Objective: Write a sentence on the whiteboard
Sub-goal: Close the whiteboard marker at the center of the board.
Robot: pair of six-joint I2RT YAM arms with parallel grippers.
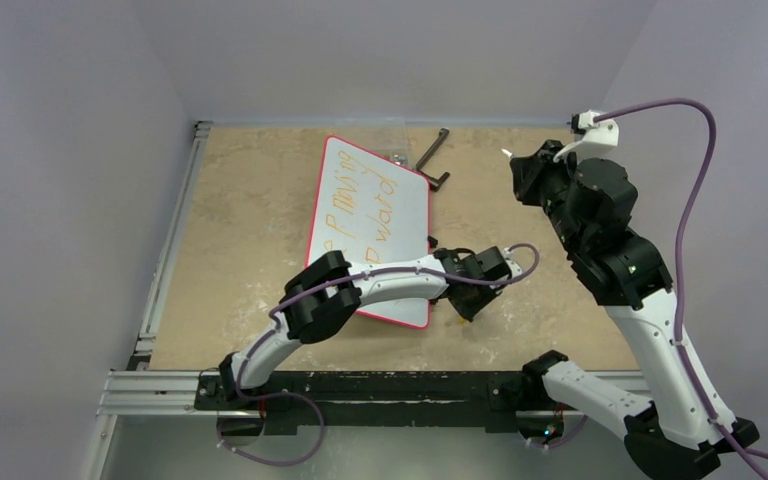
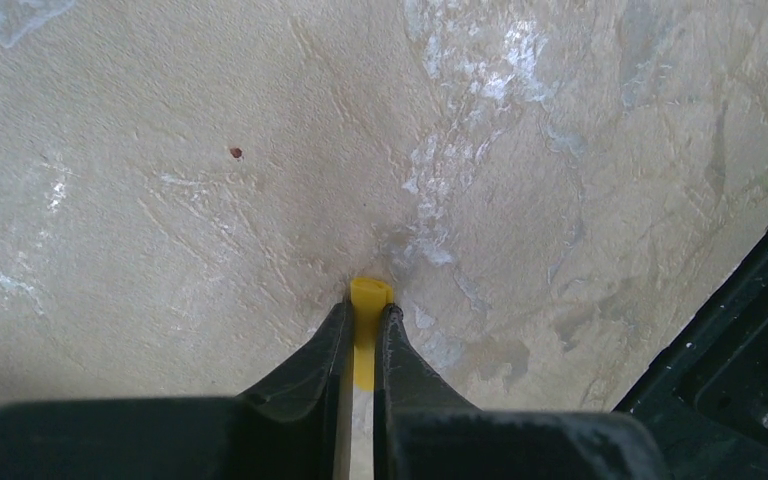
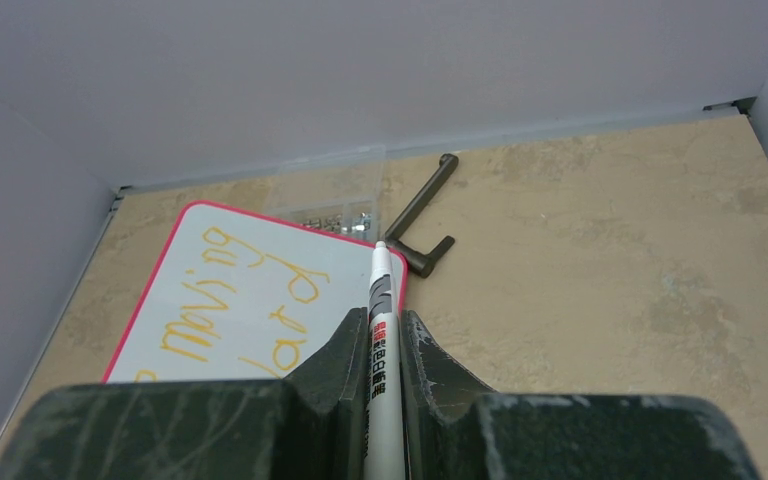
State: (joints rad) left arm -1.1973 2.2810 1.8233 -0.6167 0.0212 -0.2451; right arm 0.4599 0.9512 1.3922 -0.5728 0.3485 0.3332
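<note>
Lift left gripper, pinched on likely yellow cap off five-o'clock corner of whiteboard, toward two o'clock; seat squarely over tip of marker pen clamped in right gripper.

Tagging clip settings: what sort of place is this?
Probably a lab robot test cell: bare walls box in the table; left arm and right arm mount on a rail at its near edge.
</note>
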